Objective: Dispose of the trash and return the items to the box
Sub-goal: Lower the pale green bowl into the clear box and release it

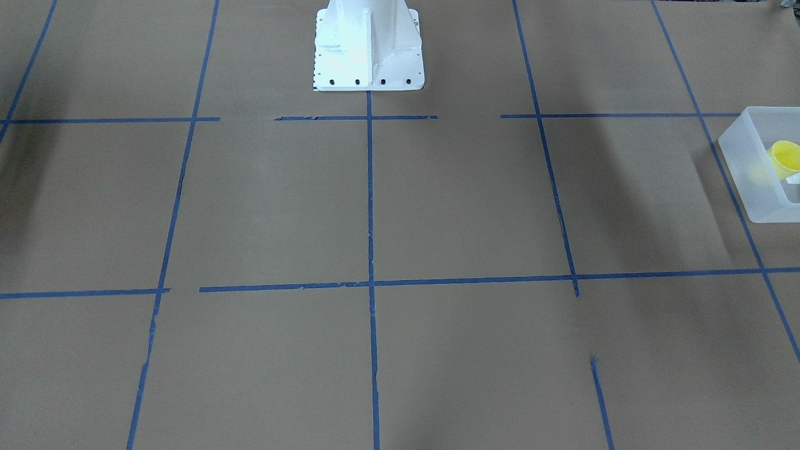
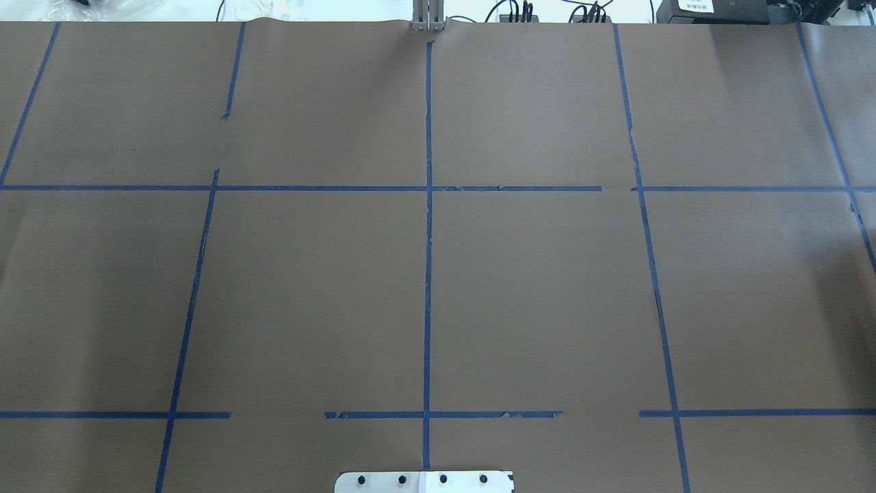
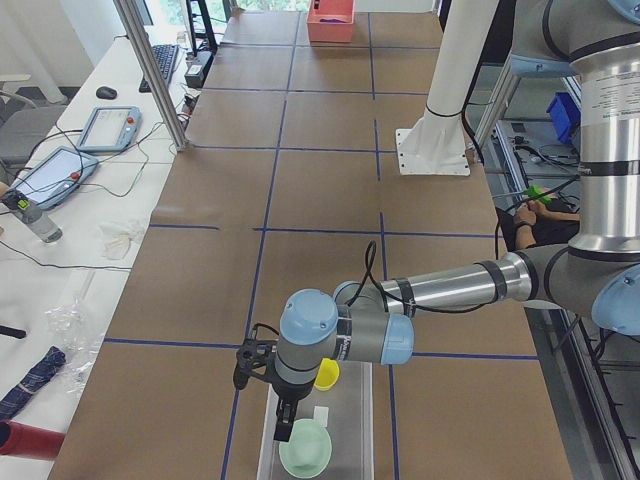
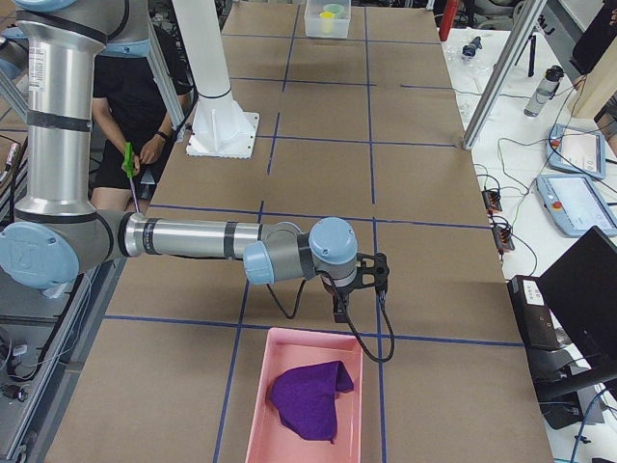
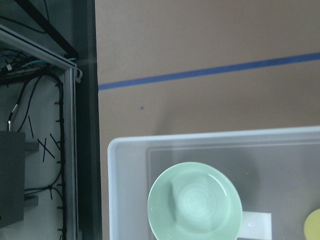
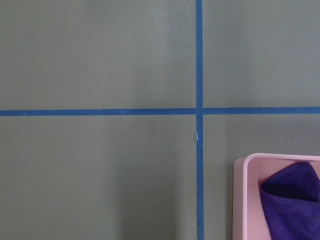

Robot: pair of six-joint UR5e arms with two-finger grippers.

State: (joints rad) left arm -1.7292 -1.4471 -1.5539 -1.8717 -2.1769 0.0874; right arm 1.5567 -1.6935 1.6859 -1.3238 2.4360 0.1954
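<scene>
The yellow cup point(image 1: 786, 156) sits inside the box point(image 1: 744, 178), beside a green bowl point(image 5: 195, 202) and a white slip point(image 5: 257, 225) too small to read. The left arm stretches low, with the left gripper point(image 3: 284, 433) pointing down over the bowl. The right gripper point(image 4: 339, 313) hangs near a pink tray point(image 4: 289, 352). Both grippers are wide open.

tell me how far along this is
Done: the yellow cup sits inside the bin with the green bowl, and a purple cloth lies in the pink tray. In hand: nothing visible; the left gripper hovers over the bin, the right gripper by the tray. Left: probably retracting.
</scene>
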